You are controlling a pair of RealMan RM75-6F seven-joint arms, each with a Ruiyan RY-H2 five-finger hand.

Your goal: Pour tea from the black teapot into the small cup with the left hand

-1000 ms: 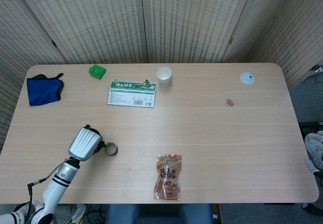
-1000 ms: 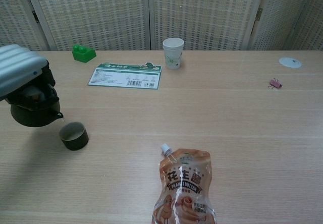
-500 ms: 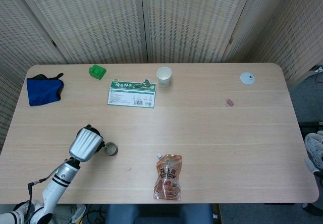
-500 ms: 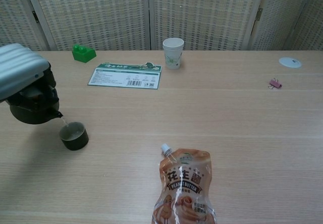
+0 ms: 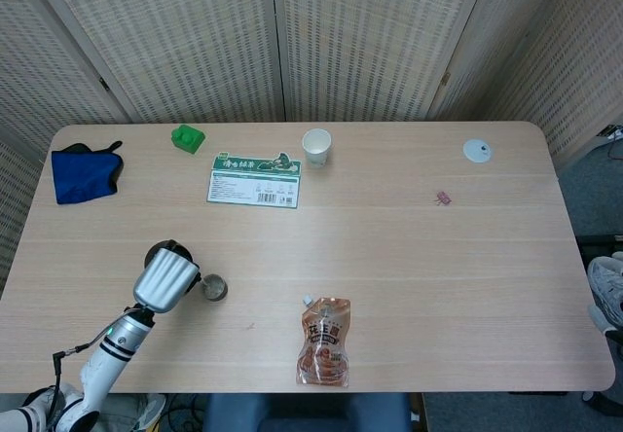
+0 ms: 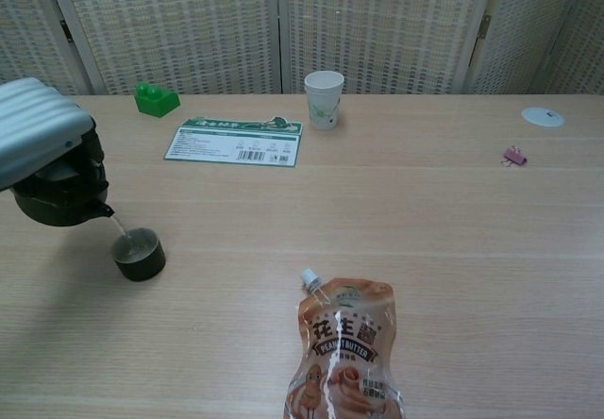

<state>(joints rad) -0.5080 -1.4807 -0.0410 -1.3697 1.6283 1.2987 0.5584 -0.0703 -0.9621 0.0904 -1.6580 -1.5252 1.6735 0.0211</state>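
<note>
Item: my left hand (image 6: 38, 131), closed around the black teapot (image 6: 58, 195) from the side and holding it clear of the table (image 6: 425, 240), near the front-left edge.

Item: the teapot, tilted spout-down; the spout points toward my right, and a thin stream of tea (image 6: 118, 226) runs from its tip.

Item: small cup (image 6: 138, 254), dark, upright on the table, just beside and below the spout on its right side. The stream lands inside its rim; liquid shows in it.

Relation: spout tip sits above the cup's near-left rim. Any further tilt, I judge, must keep that line.

Item: my right hand, not in either view.
</note>
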